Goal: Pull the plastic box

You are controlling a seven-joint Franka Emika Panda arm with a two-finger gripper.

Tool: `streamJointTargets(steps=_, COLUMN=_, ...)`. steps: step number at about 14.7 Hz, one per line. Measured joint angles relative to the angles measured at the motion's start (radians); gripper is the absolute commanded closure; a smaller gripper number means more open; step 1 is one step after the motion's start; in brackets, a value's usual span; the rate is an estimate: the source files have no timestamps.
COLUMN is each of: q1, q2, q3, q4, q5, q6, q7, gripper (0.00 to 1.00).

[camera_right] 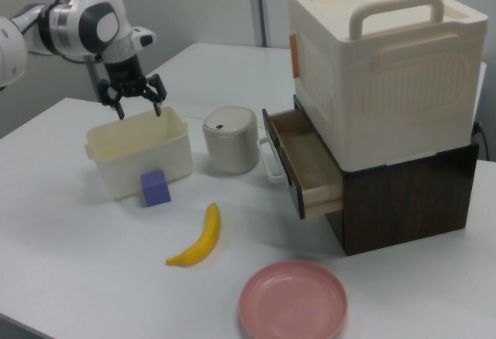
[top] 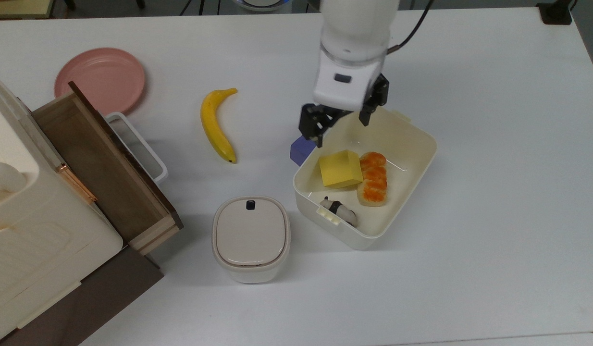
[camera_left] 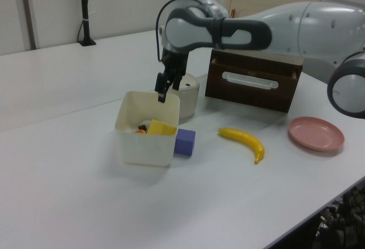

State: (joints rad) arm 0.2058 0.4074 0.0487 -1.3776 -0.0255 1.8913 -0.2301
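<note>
The plastic box (top: pixel 418 166) is a cream-white open tub right of centre in the top view. A yellow block (top: pixel 340 168), an orange-topped piece (top: pixel 372 178) and a small black-and-white piece (top: pixel 339 210) lie inside it. My gripper (top: pixel 339 124) hangs open just above the box's far-left corner, with nothing between its fingers. In the left view the gripper (camera_left: pixel 166 87) hovers over the far rim of the box (camera_left: pixel 142 145). In the right view the gripper (camera_right: pixel 139 106) stands spread above the box (camera_right: pixel 136 157).
A purple cube (top: pixel 299 150) touches the box's left wall. A banana (top: pixel 215 126), a pink plate (top: pixel 100 79) and a lidded off-white bin (top: pixel 251 236) lie to the top view's left. Farther left, a cabinet's wooden drawer (top: pixel 102 166) stands pulled out.
</note>
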Motion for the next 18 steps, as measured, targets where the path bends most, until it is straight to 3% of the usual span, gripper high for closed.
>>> streamJointTargets(steps=6, q1=-0.144, q2=-0.151, q3=-0.002, q4=-0.01, q5=0.0, q6=-0.248, q7=0.177, gripper=0.0)
streamJointTargets(steps=12, q1=-0.205, q2=-0.227, q3=-0.002, q4=-0.082, q5=0.0, q6=-0.259, q7=0.207, gripper=0.0)
streamJointTargets(steps=18, q1=-0.256, q2=-0.229, q3=-0.002, q4=-0.089, q5=0.0, q6=-0.259, q7=0.207, gripper=0.0)
